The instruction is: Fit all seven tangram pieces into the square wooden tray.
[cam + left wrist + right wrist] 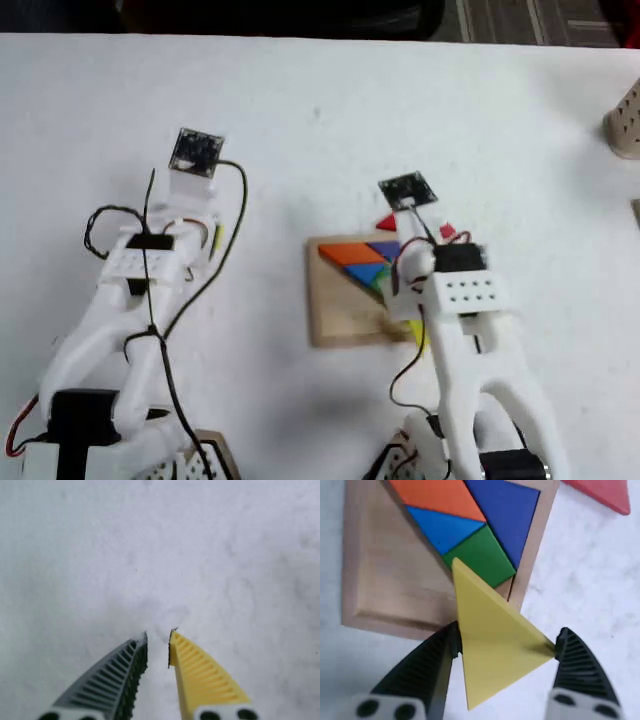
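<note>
The square wooden tray (335, 310) lies at mid table with an orange parallelogram (437, 497), a light blue triangle (442, 527), a green square (482, 557) and a dark blue triangle (507, 507) packed in one corner. Its other half (395, 580) is bare wood. My right gripper (506, 640) is shut on a yellow triangle (490, 650), which is tilted with one tip over the green square and the tray rim. In the high view the yellow triangle (417, 335) peeks out under that arm. My left gripper (157, 642) is slightly open and empty over bare table, left of the tray.
One red piece lies on the table just beyond the tray's far edge, near the tray corner. A beige pegged object (625, 125) stands at the right table edge. Open white table surrounds the left arm (150, 260).
</note>
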`<action>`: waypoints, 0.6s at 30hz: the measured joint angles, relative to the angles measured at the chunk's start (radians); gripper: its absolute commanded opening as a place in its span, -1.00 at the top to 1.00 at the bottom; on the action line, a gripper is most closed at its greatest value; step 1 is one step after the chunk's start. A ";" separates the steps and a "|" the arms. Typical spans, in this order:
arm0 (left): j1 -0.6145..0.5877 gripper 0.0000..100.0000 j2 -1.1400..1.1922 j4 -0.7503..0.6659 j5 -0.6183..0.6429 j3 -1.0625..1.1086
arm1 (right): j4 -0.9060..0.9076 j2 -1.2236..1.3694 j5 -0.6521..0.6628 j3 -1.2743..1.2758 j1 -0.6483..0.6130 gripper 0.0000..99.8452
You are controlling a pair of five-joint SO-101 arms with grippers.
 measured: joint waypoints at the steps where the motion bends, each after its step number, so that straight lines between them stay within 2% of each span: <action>1: 0.000 0.78 0.000 0.000 0.000 0.000 | -0.020 0.000 -0.043 0.000 -0.014 0.51; 10: -0.002 0.78 0.000 0.000 0.000 0.000 | -0.218 0.213 -0.370 -0.037 -0.132 0.51; 18: -0.002 0.78 0.000 0.000 0.000 0.000 | -0.218 0.388 -0.543 -0.209 -0.262 0.48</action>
